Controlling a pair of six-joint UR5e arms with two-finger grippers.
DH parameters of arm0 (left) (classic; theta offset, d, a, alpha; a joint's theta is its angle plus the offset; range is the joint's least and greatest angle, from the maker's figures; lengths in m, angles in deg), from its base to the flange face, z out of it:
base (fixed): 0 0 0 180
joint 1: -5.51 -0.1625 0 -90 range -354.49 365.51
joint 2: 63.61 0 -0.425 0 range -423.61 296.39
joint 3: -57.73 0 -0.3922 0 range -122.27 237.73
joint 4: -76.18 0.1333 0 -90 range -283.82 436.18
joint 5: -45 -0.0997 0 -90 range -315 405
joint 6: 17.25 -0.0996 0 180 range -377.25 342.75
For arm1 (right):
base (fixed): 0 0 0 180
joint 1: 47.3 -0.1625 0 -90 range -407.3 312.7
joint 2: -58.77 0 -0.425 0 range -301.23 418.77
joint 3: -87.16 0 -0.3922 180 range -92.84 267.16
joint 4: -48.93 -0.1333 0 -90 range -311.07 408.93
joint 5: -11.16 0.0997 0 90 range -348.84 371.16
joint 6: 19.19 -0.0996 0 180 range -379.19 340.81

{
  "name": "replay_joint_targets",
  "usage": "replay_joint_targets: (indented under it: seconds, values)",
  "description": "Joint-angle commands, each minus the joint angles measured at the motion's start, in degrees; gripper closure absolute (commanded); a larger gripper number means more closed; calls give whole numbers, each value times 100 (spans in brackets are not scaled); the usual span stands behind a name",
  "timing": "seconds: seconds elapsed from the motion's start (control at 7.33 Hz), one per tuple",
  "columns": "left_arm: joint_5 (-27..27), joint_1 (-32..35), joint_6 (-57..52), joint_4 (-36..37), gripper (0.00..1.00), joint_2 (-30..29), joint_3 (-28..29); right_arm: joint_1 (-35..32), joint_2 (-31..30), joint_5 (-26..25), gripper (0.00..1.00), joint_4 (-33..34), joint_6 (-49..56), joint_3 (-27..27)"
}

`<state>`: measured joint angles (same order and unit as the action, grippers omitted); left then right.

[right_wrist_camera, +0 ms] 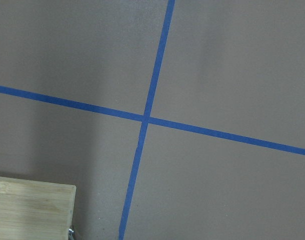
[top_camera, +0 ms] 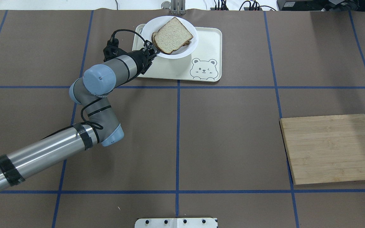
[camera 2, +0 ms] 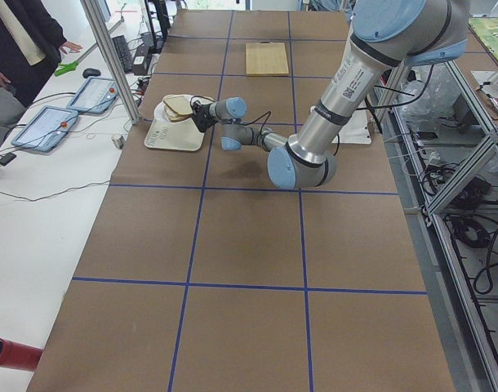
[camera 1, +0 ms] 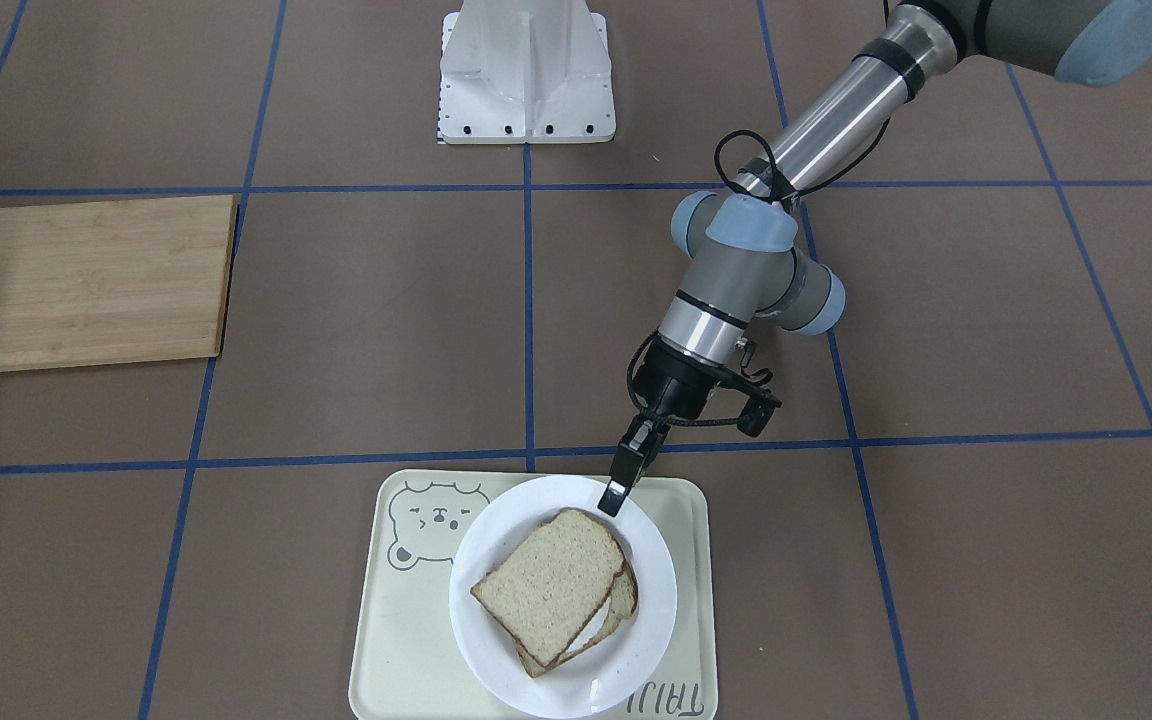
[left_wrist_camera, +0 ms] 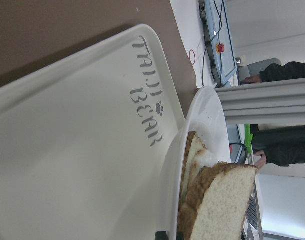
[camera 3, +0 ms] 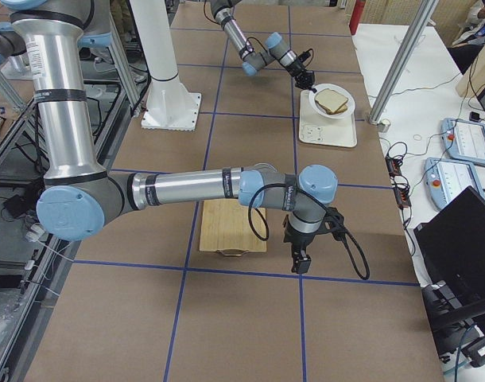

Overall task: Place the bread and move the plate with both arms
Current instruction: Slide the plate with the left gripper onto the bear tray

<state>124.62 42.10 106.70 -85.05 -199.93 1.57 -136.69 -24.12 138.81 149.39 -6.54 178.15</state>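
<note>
The white plate [camera 1: 658,590] sits over the cream bear tray [camera 1: 406,620] at the table's far edge. The plain bread slice [camera 1: 548,583] lies on top of another slice on the plate. My left gripper [camera 1: 618,488] is shut on the plate's rim on the robot's side; it also shows in the overhead view [top_camera: 152,50]. The left wrist view shows the plate rim [left_wrist_camera: 202,115] raised above the tray [left_wrist_camera: 82,150], with the bread [left_wrist_camera: 222,205] edge-on. My right gripper [camera 3: 298,259] shows only in the exterior right view, low beside the cutting board; I cannot tell if it is open or shut.
A bamboo cutting board [top_camera: 328,148] lies on the robot's right side, its corner in the right wrist view [right_wrist_camera: 27,210]. The white robot base [camera 1: 526,70] stands at the table's near edge. Blue tape lines grid the brown table. Operators stand beyond the tray's end.
</note>
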Motion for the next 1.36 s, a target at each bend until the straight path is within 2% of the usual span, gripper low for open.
replay_joint_targets:
  seconds: [0.0,0.27,0.41,0.55,0.68,0.82,0.95,1.09,1.23]
  values:
    - [-26,23,-46,170,100,-438,553,0,1,-3,0,-9,-26,-2]
    - [10,-117,-501,312,100,-501,528,0,9,-3,0,0,-34,7]
    - [18,-135,-643,320,64,-492,449,0,9,6,0,-9,-34,7]
    - [1,-196,-1045,346,18,-379,239,0,9,6,0,0,-34,7]
    - [18,-223,-1492,634,1,-12,-346,0,9,-3,0,0,-26,-2]
    - [297,-214,-1784,1037,1,418,-1126,0,9,6,0,-9,-26,-2]
    - [848,-171,-1891,1459,1,735,-1691,0,9,6,0,-9,-26,7]
    - [1149,-83,-2493,1698,1,1095,-2158,0,1,6,0,-9,-8,-2]
    - [1448,57,-3760,1805,1,1534,-2606,0,1,-3,0,-9,-17,-2]
